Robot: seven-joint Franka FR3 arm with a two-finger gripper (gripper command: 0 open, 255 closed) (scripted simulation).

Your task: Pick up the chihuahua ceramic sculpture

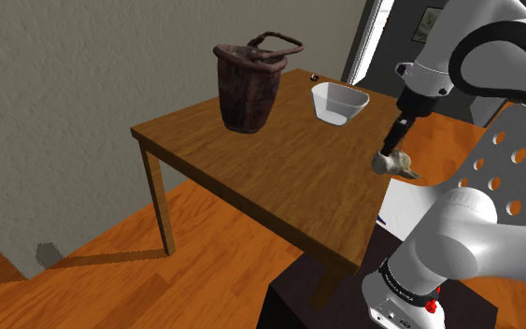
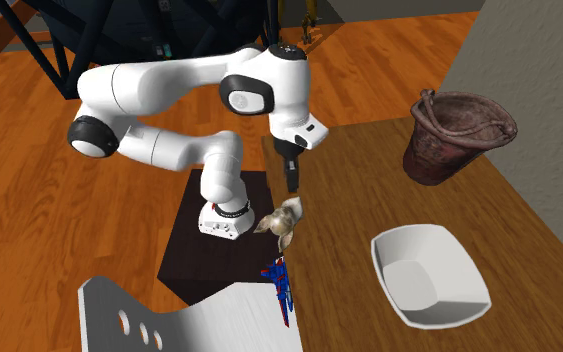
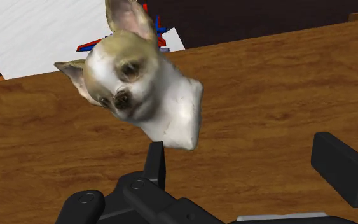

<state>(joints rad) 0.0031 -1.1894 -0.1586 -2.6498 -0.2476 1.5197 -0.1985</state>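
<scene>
the gripper (image 3: 241, 153) is open, its two black fingers (image 3: 155, 162) standing wide apart over the wooden table (image 3: 266, 95). the little dog figure (image 3: 139, 83), a tan and white head with big ears, lies tilted just past one fingertip, not clasped between them. in the shoulder view the dog (image 1: 396, 164) sits right under the gripper (image 1: 391, 150) at the table's edge nearest the stand; whether it rests on the wood i cannot tell. a brown bucket (image 1: 248, 89) and a white bowl (image 1: 331, 110) stand well apart from it, further along the table.
</scene>
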